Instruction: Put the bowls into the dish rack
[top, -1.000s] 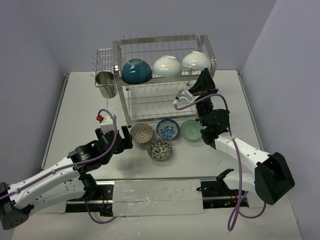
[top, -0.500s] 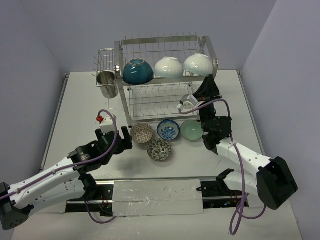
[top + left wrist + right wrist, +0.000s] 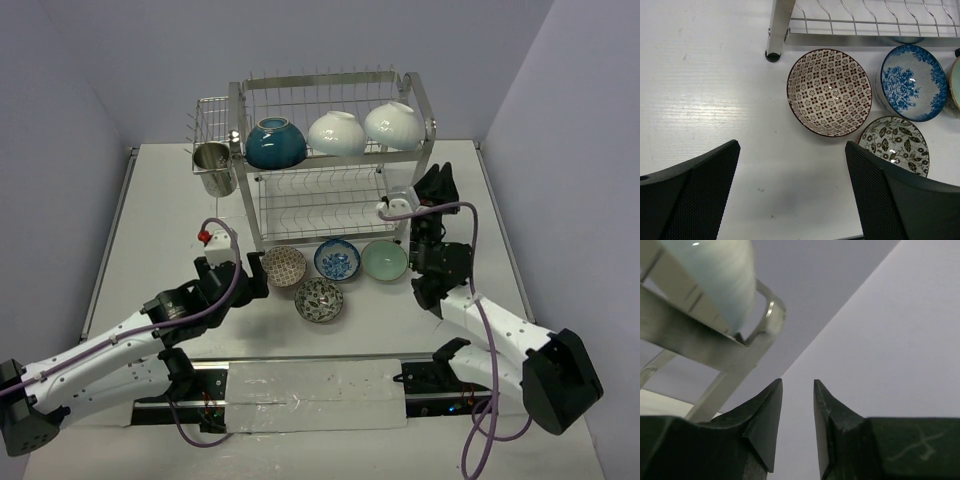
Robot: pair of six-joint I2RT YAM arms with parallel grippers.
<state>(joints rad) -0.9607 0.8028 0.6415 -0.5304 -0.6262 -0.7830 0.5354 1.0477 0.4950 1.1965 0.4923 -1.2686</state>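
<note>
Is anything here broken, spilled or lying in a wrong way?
Nothing stands out. The teal bowl and two white bowls lean in the rack, as intended; four small bowls sit upright on the table, none spilled.

the dish rack (image 3: 310, 205) is shiny silver wire. on its upper tier the teal bowl (image 3: 274, 143) is deep blue-green outside. right of it, one white bowl (image 3: 335, 133) and a second white bowl (image 3: 393, 125) are plain glossy white.

the red patterned bowl (image 3: 829, 91) has a brown-red lattice of small flowers on cream. the blue-white bowl (image 3: 912, 82) shows blue roses on white. the leaf bowl (image 3: 893, 145) has dark leaves on a pale ground. the pale green bowl (image 3: 384, 260) is plain mint.

the steel cup (image 3: 211, 165) is mirror grey. the worktop (image 3: 160, 220) is white and the walls (image 3: 150, 60) are lavender.

the left hand (image 3: 790, 200) has black, mesh-textured fingers. the right hand (image 3: 797, 425) is black.
</note>
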